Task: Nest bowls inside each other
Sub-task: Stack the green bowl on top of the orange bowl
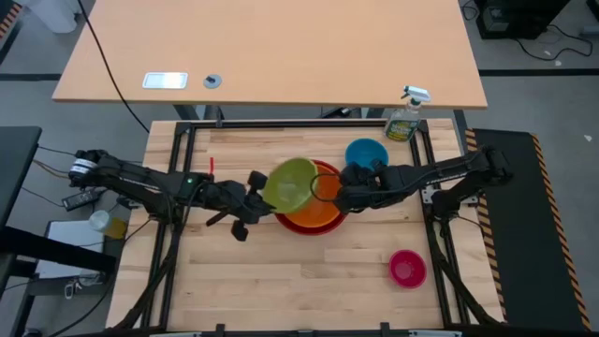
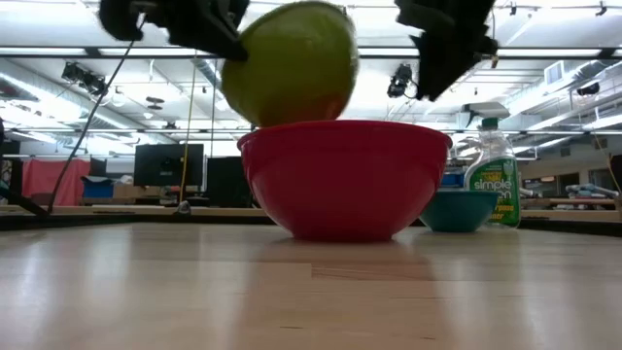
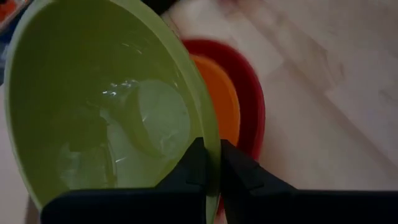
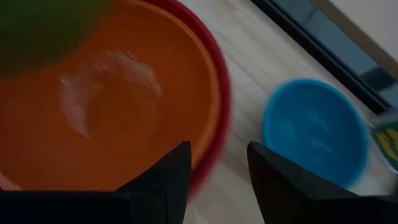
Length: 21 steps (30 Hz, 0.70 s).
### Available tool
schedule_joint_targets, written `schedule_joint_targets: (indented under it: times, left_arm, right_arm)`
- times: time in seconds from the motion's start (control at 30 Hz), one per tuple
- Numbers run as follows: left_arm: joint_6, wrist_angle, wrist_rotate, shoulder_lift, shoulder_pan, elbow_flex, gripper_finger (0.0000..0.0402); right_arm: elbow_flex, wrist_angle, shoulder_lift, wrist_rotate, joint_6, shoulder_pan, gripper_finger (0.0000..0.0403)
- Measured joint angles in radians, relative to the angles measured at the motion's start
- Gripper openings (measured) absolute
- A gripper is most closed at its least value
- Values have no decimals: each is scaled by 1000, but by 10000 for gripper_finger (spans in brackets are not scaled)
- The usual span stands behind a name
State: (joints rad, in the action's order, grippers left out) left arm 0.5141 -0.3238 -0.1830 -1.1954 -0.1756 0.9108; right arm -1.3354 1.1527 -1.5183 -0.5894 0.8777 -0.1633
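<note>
The yellow-green bowl [image 1: 290,184] hangs tilted in the air over the left part of the red bowl [image 1: 328,225], and my left gripper [image 3: 211,165] is shut on its rim. The orange bowl [image 4: 118,99] sits inside the red one, which stands on the table by its base [image 2: 342,231]. My right gripper [image 4: 217,168] hovers open above the right rim of the red bowl; in the low view it [image 2: 447,49] is clear of that rim. The blue bowl [image 1: 366,154] stands at the far right and the pink bowl [image 1: 407,269] at the near right. My left gripper pinches the yellow-green bowl's rim [image 3: 209,138], one finger inside the bowl and one outside. The fingers come from the table's left, slanting down. The bowl is lifted clear and tilted, its outer wall [image 2: 296,63] toward the table's near edge, above the red bowl.
A green spray bottle [image 1: 404,117] stands at the far right corner, just behind the blue bowl. Bare wood lies along the near edge and at the near left [image 1: 253,281]. A metal frame [image 1: 178,131] borders the tabletop.
</note>
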Motion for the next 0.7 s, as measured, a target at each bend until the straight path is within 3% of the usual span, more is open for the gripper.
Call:
schedule_joint_targets:
  times: [0.27, 0.53, 0.7]
  left_arm:
    - [35, 114, 65, -152, 33, 1, 23]
    - [101, 258, 84, -273, 39, 1, 23]
    - [100, 253, 80, -321, 51, 1, 26]
  right_arm:
    - [0, 198, 39, -1, 96, 11, 165]
    - [0, 149, 38, -19, 91, 1, 165]
    - [0, 115, 38, -35, 81, -7, 165]
